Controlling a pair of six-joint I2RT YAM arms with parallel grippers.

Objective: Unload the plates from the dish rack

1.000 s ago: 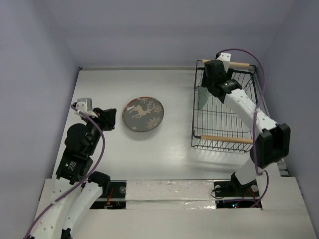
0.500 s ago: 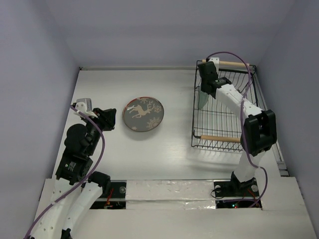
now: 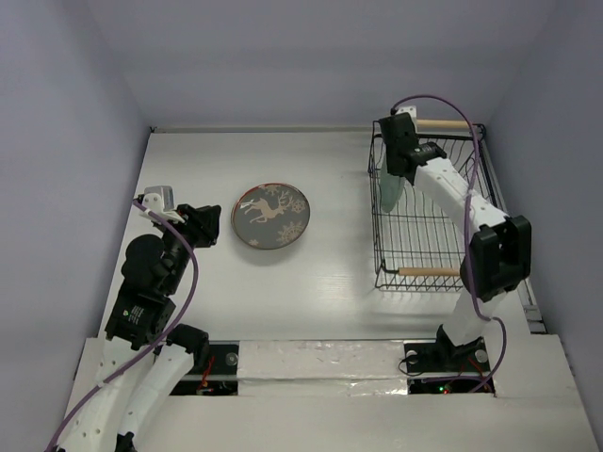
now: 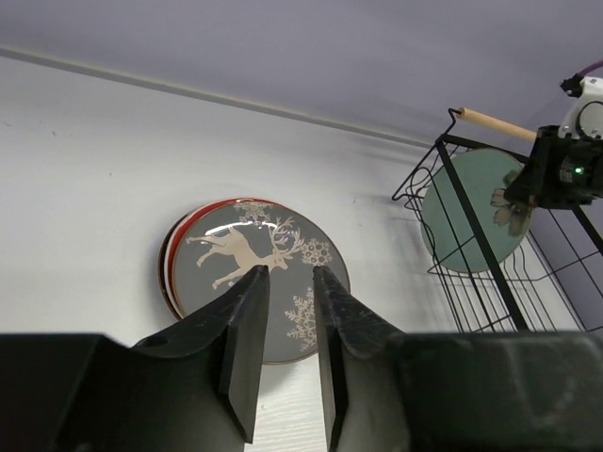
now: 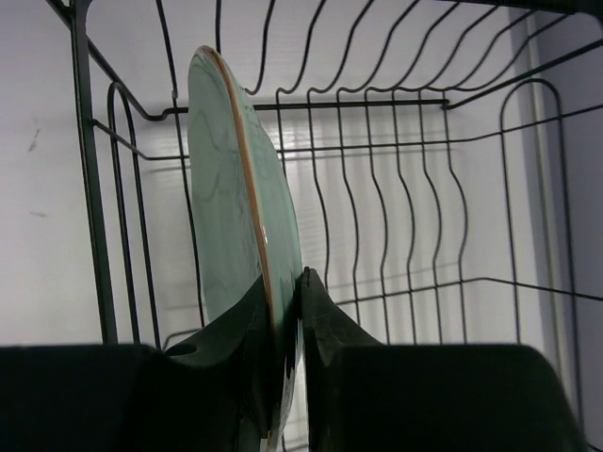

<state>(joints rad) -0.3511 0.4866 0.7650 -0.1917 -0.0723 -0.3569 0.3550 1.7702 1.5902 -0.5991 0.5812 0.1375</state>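
Observation:
The black wire dish rack stands at the right of the table. A pale mint green plate stands on edge in its left slots. My right gripper reaches down into the rack and is shut on this plate's rim. In the right wrist view the green plate sits pinched between the two fingers of the right gripper. A stack of plates lies flat at mid-table, a dark grey reindeer plate on top and a red rim below it. My left gripper hovers left of the stack, slightly open and holding nothing.
The rack's far wooden handle and near handle cross its short ends. The rest of the rack's slots show no plates. Purple walls close the table at the back and both sides.
My right gripper has swung over to the green plate's edge and closed on it. The rack has shifted slightly to the right. The left arm has stayed put.

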